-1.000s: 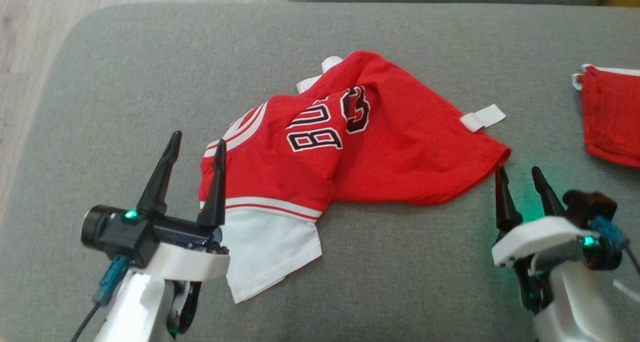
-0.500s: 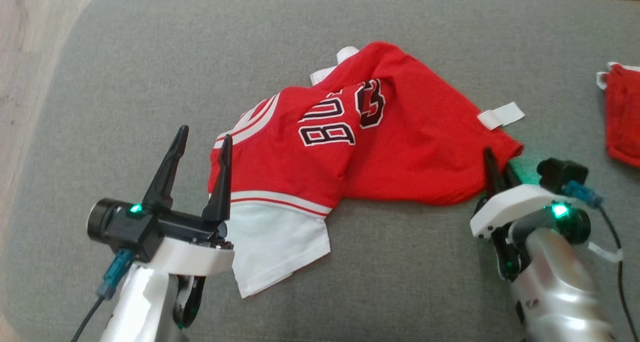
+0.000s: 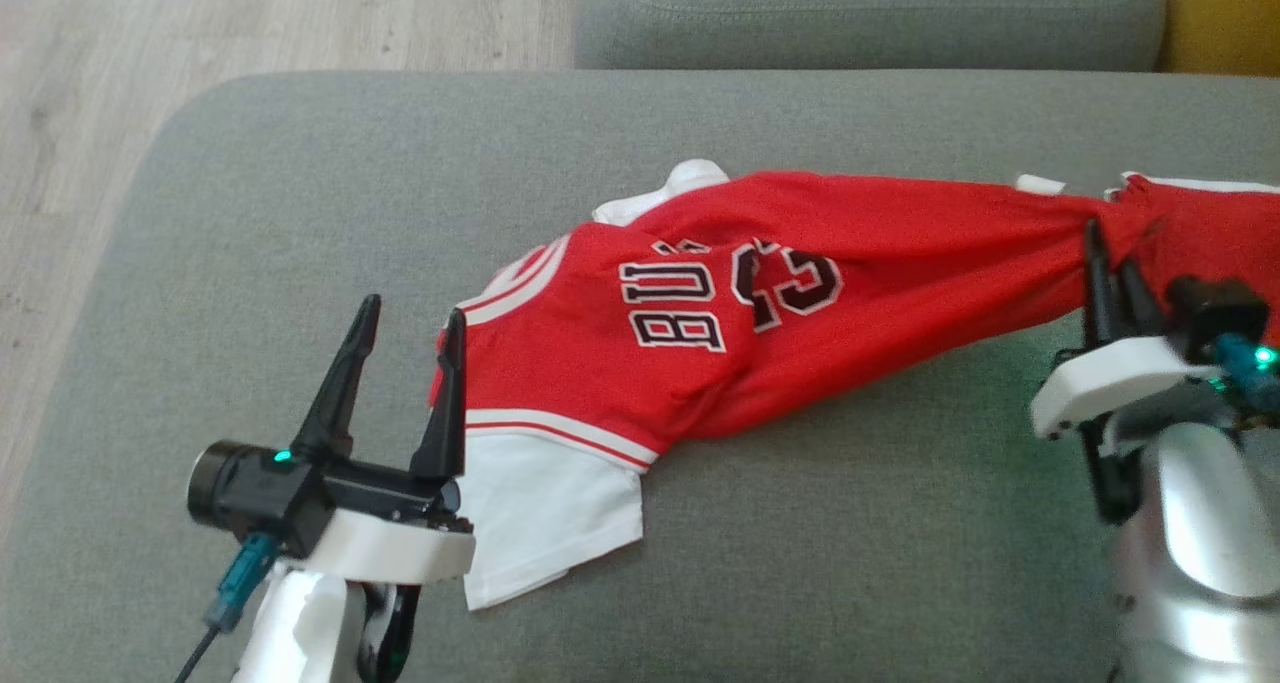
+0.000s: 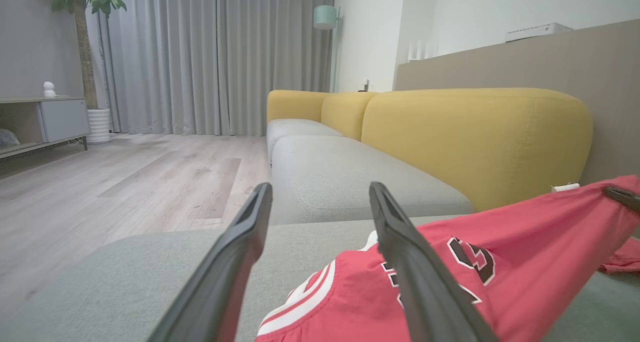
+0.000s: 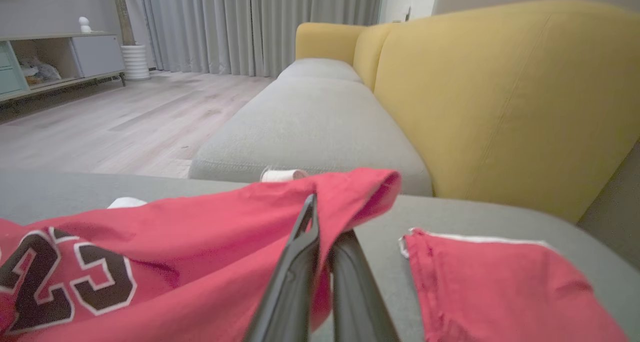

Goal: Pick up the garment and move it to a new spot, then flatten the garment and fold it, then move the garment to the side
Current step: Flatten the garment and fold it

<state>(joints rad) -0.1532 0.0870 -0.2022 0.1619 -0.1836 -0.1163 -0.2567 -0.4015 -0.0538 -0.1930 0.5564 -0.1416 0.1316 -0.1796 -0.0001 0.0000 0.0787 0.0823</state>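
1. Garment (image 3: 700,333) is lying stretched across the grey cushion (image 3: 800,523), its long axis running 8 to 2 o'clock.
2. Right gripper (image 3: 1108,245) is clamping closed on its 2 o'clock end.
3. Left gripper (image 3: 413,309) is sitting open at the 8 o'clock edge, the nearer arm there.
4. Second red cloth (image 5: 500,287) is getting cut off at 3 o'clock.

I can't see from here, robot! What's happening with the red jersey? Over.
Right gripper jaws shut on jersey edge, cloth stretched out. Left gripper open beside its striped end. Second red garment close by.
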